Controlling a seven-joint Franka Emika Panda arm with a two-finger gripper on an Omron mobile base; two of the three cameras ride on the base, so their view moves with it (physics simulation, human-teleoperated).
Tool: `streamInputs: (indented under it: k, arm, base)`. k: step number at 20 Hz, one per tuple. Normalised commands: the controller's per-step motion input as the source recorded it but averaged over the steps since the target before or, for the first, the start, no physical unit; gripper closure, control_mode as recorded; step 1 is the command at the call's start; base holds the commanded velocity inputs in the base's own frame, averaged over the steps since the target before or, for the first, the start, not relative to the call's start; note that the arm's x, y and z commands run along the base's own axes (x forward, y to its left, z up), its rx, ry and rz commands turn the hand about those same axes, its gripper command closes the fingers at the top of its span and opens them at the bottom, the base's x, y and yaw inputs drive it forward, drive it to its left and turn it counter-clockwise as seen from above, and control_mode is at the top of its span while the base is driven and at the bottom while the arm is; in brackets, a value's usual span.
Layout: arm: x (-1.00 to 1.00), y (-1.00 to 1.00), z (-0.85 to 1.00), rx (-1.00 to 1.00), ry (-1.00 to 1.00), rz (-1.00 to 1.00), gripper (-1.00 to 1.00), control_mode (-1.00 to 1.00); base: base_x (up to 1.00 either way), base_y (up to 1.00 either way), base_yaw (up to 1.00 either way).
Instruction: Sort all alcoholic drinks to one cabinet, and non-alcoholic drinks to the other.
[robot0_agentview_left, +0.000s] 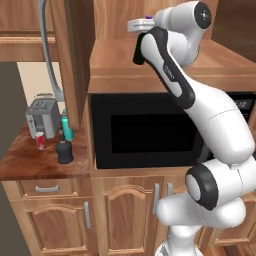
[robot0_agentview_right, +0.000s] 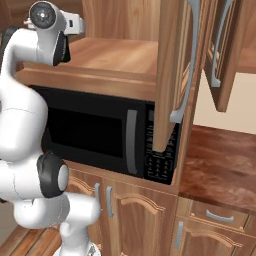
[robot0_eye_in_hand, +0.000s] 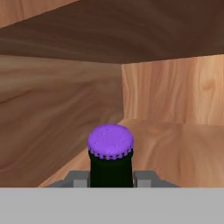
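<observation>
Pincer (robot0_eye_in_hand: 111, 177) clenched tight on the neck of the slim dark-green bottle (robot0_eye_in_hand: 111, 168), purple cap (robot0_eye_in_hand: 110, 141) poking up between the tips in the hand view! Around it, nothing but cabinet: wooden side wall, back wall and a shelf floor (robot0_eye_in_hand: 175, 148) running off behind the cap, so the bottle is inside the open cabinet (robot0_agentview_left: 120, 55) above the microwave (robot0_agentview_left: 150, 130), carried upright by the look of the hand.

From the left base view the arm reaches high over the microwave, a speck of purple showing at the wrist.

Down on the counter (robot0_agentview_left: 30, 160) by the toaster (robot0_agentview_left: 42, 117), three drinks wait: the red soda can (robot0_agentview_left: 41, 140), the teal bottle (robot0_agentview_left: 67, 127) and the squat black bottle (robot0_agentview_left: 64, 149), close together.

By my reckoning, one alcoholic drink is nearly delivered but not yet set down. The black bottle should join it, while the can and teal bottle need the other cabinet. Early days!
</observation>
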Motion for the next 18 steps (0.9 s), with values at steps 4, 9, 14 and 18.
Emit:
streamInputs:
  k: [4, 9, 14, 18]
  arm:
    - [0.64, 0.17, 0.00, -0.05, 0.05, 0.07, 1.00, -1.00]
    - [0.51, 0.13, 0.00, -0.06, 0.02, 0.05, 1.00, -1.00]
    - [0.35, 0.00, -0.04, -0.04, 0.00, 0.07, 1.00, -1.00]
    - [0.22, 0.00, -0.16, -0.04, 0.01, 0.06, 1.00, -1.00]
  base:
    - [0.00, 0.00, 0.00]
    - [0.00, 0.00, 0.00]
    - [0.00, 0.00, 0.00]
    - [0.00, 0.00, 0.00]
